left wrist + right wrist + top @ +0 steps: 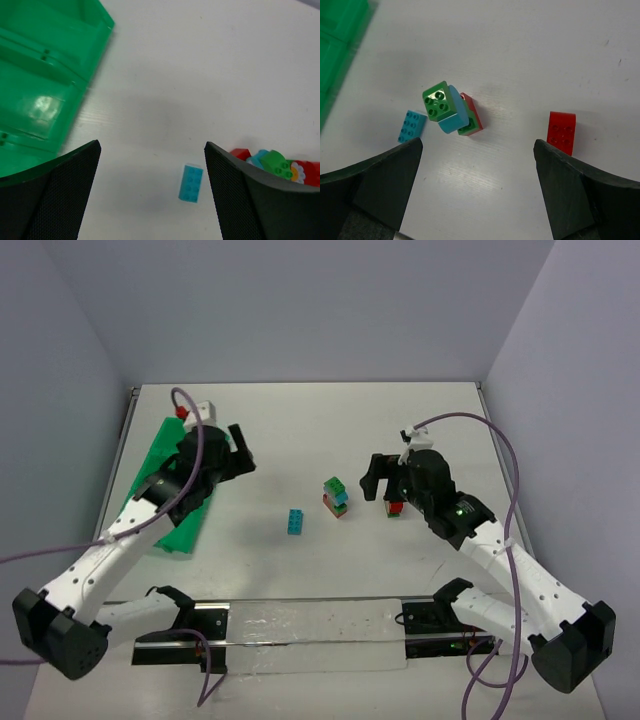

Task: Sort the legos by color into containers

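First, overhead. The tray (185, 530) lies along the left side of the table (300, 430), with the left arm crossing over it. The left tool (242, 450) sits just off the tray's inner side, jaws spread, nothing in them. Mid-table there is a lone teal brick (296, 522), lying flat. Right of it, and apart, is a stack (335, 497) (green on top, teal under, red and green at the base). A red brick (395, 507) lies right of the stack, close by the right tool (373, 478), which is also spread and carries nothing.

Left wrist. The fingers (55, 195) are wide apart and bare. The tray (45, 65) fills the upper left. The teal brick (191, 183) lies on the table in the gap, nearer the right-hand finger. The stack (272, 162) shows just past that finger.

Right wrist. The fingers (575, 195) are wide apart, gripping nothing. The stack (451, 110) is tilted, beyond the gap. The teal brick (412, 126) is left of it, apart. The red brick (561, 131) lies studs up by the right-hand fingertip. A tray corner (340, 30) shows at upper left.
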Robot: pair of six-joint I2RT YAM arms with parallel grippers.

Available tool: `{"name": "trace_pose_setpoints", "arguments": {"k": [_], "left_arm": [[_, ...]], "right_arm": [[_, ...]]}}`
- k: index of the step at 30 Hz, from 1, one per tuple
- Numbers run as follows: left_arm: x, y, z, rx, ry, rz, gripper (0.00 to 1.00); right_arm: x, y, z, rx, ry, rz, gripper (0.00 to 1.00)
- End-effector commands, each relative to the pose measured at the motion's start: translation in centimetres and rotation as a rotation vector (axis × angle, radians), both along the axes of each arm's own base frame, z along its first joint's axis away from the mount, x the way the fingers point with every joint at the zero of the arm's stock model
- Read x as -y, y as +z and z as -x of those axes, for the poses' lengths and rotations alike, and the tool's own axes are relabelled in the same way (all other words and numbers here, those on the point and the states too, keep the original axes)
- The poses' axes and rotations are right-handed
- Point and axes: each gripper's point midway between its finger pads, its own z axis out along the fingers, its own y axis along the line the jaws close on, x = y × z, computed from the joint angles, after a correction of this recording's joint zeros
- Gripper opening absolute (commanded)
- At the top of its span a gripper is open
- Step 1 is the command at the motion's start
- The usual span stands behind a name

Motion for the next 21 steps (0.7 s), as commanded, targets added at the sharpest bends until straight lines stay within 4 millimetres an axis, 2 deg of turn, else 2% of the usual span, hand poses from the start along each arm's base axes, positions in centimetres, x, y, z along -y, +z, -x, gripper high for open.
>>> {"name": "trace_pose_setpoints", "arguments": {"k": [1, 2, 4, 8, 12, 14, 17, 19, 20, 21], "left_arm": [[5.6, 1.8, 0.1, -0.027, 0.016, 0.094, 0.91], [5.8, 1.5, -0.2, -0.041, 0.041, 0.084, 0.91], [8.0, 0.3, -0.3, -0.090, 0.045, 0.039, 0.91], [8.7, 0.2, -0.7, -0.116, 0.071, 0.031, 0.91], [9.3, 0.3, -0.6, -0.130, 0.059, 0.057, 0.91], [9.9, 0.4, -0.5, -0.145, 0.049, 0.084, 0.91], [12.8, 0.1, 0.1, -0.187, 0.025, 0.143, 0.91], [14.9, -0.4, 0.6, -0.222, 0.024, 0.170, 0.90], [15.8, -1.9, 1.0, -0.269, 0.033, 0.146, 0.88], [17.0, -2.2, 0.8, -0.292, 0.047, 0.164, 0.87]], "right_arm": [[0.4, 0.4, -0.5, 0.041, -0.052, -0.030, 1.00], [0.4, 0.4, -0.4, 0.041, -0.049, -0.028, 1.00], [0.0, 0.4, -0.1, 0.038, -0.015, -0.021, 1.00], [-2.1, -0.8, 0.7, 0.001, 0.139, 0.038, 0.98], [-3.4, -1.6, 0.4, -0.020, 0.152, 0.089, 0.96], [-3.3, -1.5, 0.2, -0.015, 0.121, 0.072, 0.96], [-2.9, -0.1, -0.2, 0.035, 0.060, 0.010, 0.97], [-1.6, 0.6, -0.5, 0.056, -0.024, -0.002, 0.98], [-0.6, 0.8, -0.4, 0.063, -0.070, -0.002, 0.99], [0.6, 1.3, -0.5, 0.080, -0.138, -0.006, 0.99]]}}
